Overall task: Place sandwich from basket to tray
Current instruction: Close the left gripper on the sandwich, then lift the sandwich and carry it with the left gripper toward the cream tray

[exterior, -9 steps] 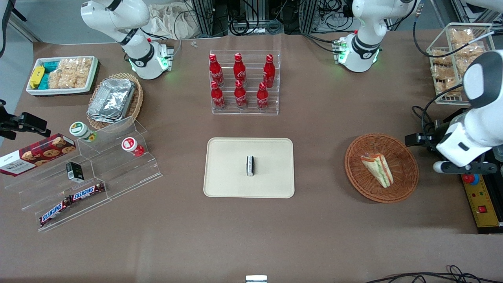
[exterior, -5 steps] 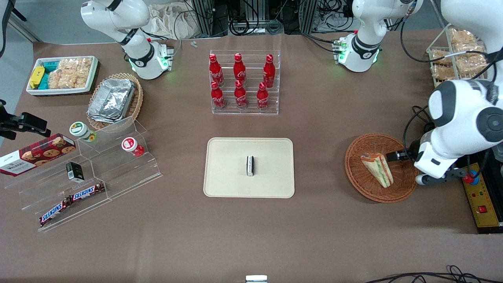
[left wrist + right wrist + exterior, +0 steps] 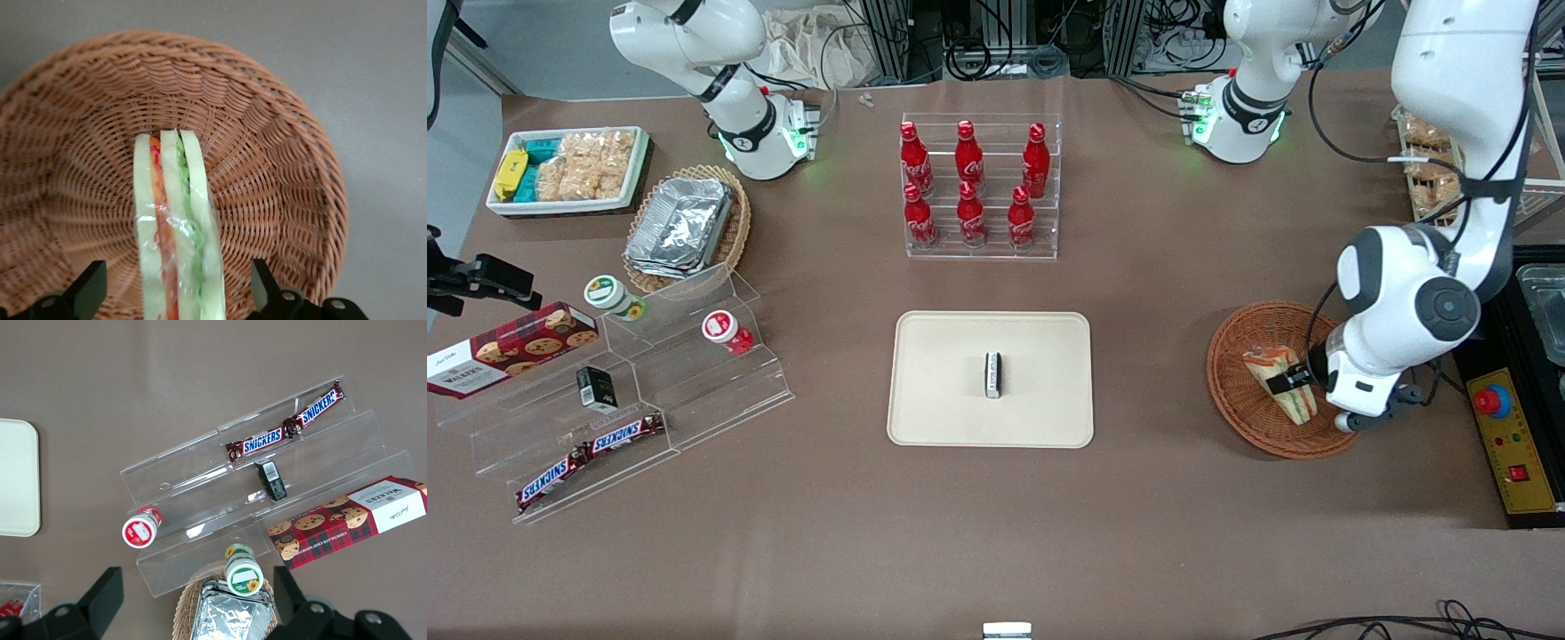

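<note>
The gripper [image 3: 175, 293] hangs wide open over the sandwich [image 3: 1282, 383], one finger on each side, not squeezing. The sandwich lies in the basket [image 3: 1249, 338]. From the basket, the tray [image 3: 1040, 418] sits at nine o'clock on the surface [image 3: 996, 533].

A brown matte surface [image 3: 1183, 533] carries a flat cream rectangular tray [image 3: 943, 391], a round reddish-brown wicker basket [image 3: 1240, 409] toward the working arm's end, a clear acrylic rack of red cola bottles [image 3: 980, 191], and stepped clear acrylic snack shelves [image 3: 685, 391]. The left arm's gripper [image 3: 1288, 380] hangs over the basket.
</note>
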